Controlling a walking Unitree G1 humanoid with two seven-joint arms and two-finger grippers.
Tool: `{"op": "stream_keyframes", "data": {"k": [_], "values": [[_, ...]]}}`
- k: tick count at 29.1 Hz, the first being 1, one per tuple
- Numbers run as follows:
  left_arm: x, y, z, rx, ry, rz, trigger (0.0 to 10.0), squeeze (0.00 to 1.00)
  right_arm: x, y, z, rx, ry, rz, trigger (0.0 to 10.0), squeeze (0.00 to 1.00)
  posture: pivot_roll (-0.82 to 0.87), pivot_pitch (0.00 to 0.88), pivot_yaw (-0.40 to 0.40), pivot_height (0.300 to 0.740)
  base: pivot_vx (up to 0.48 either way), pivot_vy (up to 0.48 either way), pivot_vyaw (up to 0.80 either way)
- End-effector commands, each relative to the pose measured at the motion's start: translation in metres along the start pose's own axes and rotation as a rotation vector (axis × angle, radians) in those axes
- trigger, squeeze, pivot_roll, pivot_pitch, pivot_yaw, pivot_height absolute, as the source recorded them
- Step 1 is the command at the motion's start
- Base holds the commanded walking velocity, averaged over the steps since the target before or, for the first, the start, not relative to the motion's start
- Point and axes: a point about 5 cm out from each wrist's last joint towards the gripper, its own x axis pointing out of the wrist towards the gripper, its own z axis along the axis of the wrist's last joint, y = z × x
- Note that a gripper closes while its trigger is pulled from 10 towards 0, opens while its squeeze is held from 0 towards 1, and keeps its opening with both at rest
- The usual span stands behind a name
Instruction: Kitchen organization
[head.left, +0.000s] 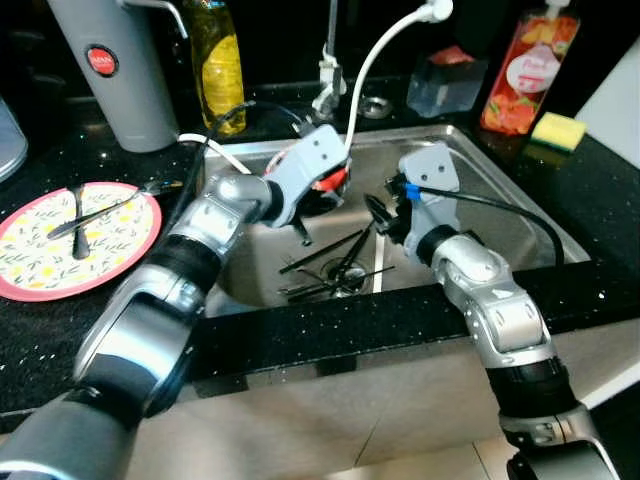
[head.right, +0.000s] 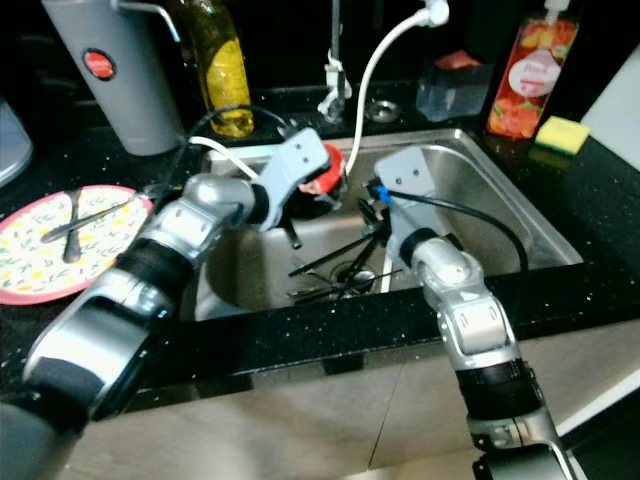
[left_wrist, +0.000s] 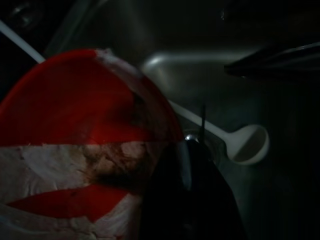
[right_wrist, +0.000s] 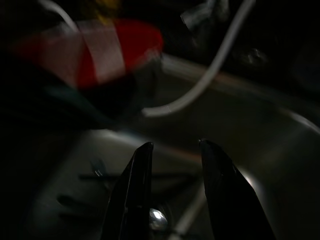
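Note:
A red bowl with white patches (head.left: 330, 185) hangs over the back left of the steel sink (head.left: 520, 215). My left gripper (head.left: 305, 222) is shut on its rim, and one black finger (left_wrist: 192, 200) overlaps the rim in the left wrist view. Several black utensils (head.left: 335, 262) lie crossed around the drain, and a white spoon (left_wrist: 247, 145) rests on the sink floor. Over the middle of the sink my right gripper (right_wrist: 176, 145) stands open above the utensils, with nothing between its fingers.
On the left counter a pink-rimmed plate (head.left: 30, 275) carries cutlery. Behind it stand a grey jug (head.left: 115, 70) and an oil bottle (head.left: 218, 65). The tap (head.left: 328, 70) and a white hose (head.left: 385, 50) rise behind the sink. A red soap bottle (head.left: 528, 70) and a yellow sponge (head.left: 558, 130) sit right.

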Motion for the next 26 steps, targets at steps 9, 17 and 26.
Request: {"op": "stream_keyframes", "data": {"k": [9, 17, 26], "values": [[0.02, -0.017, -0.007, 0.016, 0.095, -0.072, 10.0, 0.0, 0.012, -0.012, 0.014, -0.007, -0.074, -0.111, 10.0, 0.0, 0.02, 0.0, 0.022, 0.74, 0.0, 0.0, 0.0], [0.026, -0.033, -0.027, 0.018, 0.16, -0.196, 10.0, 0.0, 0.009, -0.01, 0.027, -0.007, -0.175, -0.106, 10.0, 0.0, 0.02, 0.018, 0.022, 0.74, 0.0, 0.0, 0.0], [0.021, -0.019, -0.011, -0.032, 0.0, -0.099, 10.0, 0.37, 0.01, -0.006, 0.026, 0.003, -0.195, -0.095, 10.0, 0.0, 0.02, 0.02, 0.011, 0.74, 0.0, 0.0, 0.0]]}}
